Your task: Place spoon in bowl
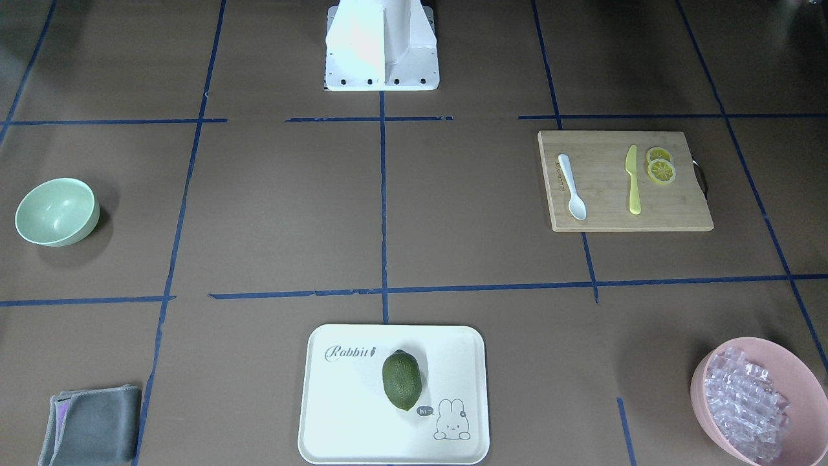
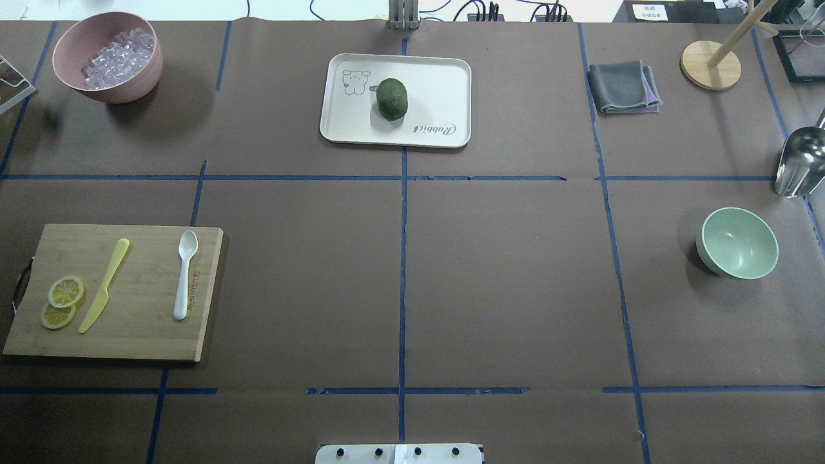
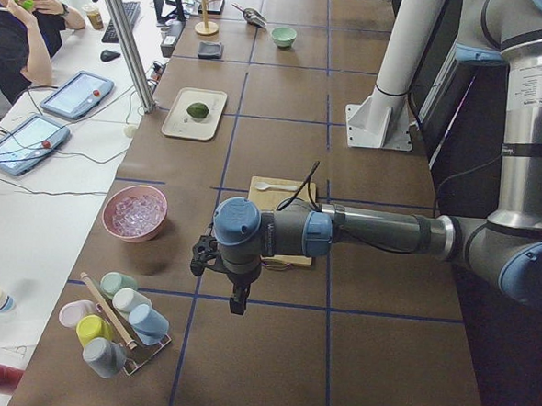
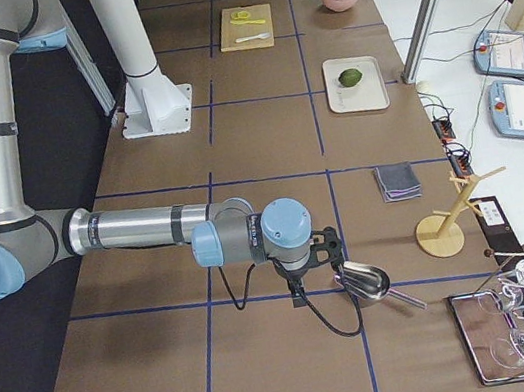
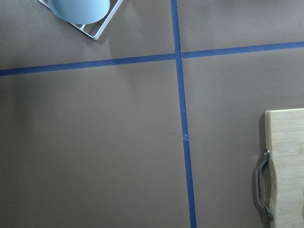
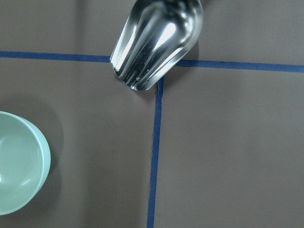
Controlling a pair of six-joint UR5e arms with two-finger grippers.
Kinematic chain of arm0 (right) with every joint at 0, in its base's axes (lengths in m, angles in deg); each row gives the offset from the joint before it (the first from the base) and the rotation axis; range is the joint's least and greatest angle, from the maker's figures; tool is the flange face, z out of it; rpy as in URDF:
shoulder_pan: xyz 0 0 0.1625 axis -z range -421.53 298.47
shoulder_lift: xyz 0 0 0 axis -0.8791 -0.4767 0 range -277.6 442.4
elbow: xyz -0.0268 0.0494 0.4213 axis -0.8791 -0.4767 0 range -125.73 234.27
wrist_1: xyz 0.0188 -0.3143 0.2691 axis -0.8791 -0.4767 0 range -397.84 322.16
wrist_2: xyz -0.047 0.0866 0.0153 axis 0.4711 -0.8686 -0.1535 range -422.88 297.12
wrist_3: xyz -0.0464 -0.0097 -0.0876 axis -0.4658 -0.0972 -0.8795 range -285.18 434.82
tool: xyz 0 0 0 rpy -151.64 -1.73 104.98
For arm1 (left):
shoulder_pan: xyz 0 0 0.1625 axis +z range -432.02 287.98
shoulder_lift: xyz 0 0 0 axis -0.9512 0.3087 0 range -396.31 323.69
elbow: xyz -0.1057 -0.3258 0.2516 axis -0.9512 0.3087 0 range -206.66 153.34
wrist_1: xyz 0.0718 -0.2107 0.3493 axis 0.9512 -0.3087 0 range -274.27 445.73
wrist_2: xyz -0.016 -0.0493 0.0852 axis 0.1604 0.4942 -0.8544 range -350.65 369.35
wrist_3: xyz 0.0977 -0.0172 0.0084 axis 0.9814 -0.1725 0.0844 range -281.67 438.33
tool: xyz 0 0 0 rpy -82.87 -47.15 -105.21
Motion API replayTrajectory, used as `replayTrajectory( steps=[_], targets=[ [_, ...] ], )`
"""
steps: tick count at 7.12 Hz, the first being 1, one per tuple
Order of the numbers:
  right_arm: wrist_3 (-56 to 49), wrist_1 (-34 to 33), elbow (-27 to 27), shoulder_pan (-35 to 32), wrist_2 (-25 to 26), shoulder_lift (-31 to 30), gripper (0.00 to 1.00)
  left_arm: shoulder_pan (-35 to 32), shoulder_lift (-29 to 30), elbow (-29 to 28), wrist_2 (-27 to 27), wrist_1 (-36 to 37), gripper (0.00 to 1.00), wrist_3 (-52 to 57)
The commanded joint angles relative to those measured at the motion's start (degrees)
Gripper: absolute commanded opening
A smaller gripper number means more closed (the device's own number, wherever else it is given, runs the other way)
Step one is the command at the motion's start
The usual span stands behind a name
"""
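Observation:
The white spoon (image 1: 572, 188) (image 2: 184, 274) lies flat on a bamboo cutting board (image 1: 673, 207) (image 2: 142, 335), on my left side of the table. The empty mint-green bowl (image 1: 57, 212) (image 2: 738, 243) stands upright far off on my right side; its rim shows in the right wrist view (image 6: 19, 168). My left gripper (image 3: 237, 302) hangs over bare table beyond the board's handle end, away from the spoon. My right gripper (image 4: 300, 296) hangs near the bowl's end of the table. Both show only in side views, so I cannot tell if they are open or shut.
A yellow knife (image 2: 103, 285) and lemon slices (image 2: 61, 301) share the board. A pink bowl of clear cubes (image 2: 109, 90), a white tray (image 2: 445, 84) with a green fruit (image 2: 392, 98), a grey cloth (image 2: 622, 87) and a metal scoop (image 2: 799, 161) (image 6: 159, 38) lie around.

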State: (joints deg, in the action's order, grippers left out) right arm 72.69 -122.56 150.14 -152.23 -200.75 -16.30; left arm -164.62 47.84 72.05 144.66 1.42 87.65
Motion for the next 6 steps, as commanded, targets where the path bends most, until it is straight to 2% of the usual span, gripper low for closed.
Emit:
replayTrajectory(
  steps=[1, 6],
  targets=[
    [0.11, -0.01, 0.02, 0.00, -0.03, 0.17, 1.00, -0.04, -0.03, -0.01, 0.04, -0.15, 1.00, 0.00],
    [0.11, 0.08, 0.46, 0.08, -0.47, 1.04, 1.00, -0.04, -0.12, 0.08, 0.04, -0.15, 1.00, 0.00]
  ],
)
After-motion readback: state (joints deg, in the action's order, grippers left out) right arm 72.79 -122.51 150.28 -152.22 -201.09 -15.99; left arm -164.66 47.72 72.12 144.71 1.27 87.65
